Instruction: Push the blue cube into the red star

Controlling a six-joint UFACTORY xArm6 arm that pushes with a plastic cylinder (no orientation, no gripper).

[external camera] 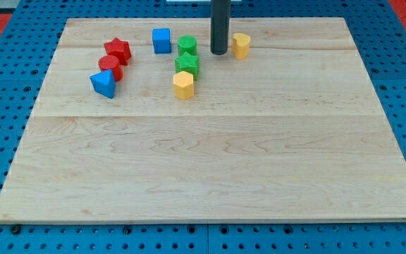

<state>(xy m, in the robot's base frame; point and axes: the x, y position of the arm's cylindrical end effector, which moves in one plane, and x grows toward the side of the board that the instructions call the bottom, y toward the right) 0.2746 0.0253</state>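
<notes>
In the camera view, the wooden table (210, 169) carries all its blocks in a loose group along the far edge, toward the view's top and mostly left of centre.

My tip (219, 53) comes straight down from the view's top and sits near the far edge, just right of the middle. The end effector is a plain dark rod with nothing to open or close, and it has hold of nothing. It stands between a green cylinder (187, 46) on its left and a yellow block (240, 45) on its right. The yellow block is just beside it, though I cannot tell if they touch; the green cylinder stands apart from it.

The blue cube (161, 40) lies near the far edge, left of the green cylinder, well apart from my tip with that cylinder in between. The red star (118, 50) sits further left and slightly nearer the view's bottom, with a clear gap of bare wood between it and the cube.

Just below the star a red cylinder (110, 68) sits close against it, and a blue block of wedge-like shape (103, 83) lies touching the cylinder's lower left side. Below the green cylinder a green star-like block (187, 65) sits against it, and a yellow hexagonal block (183, 85) rests just under that.
</notes>
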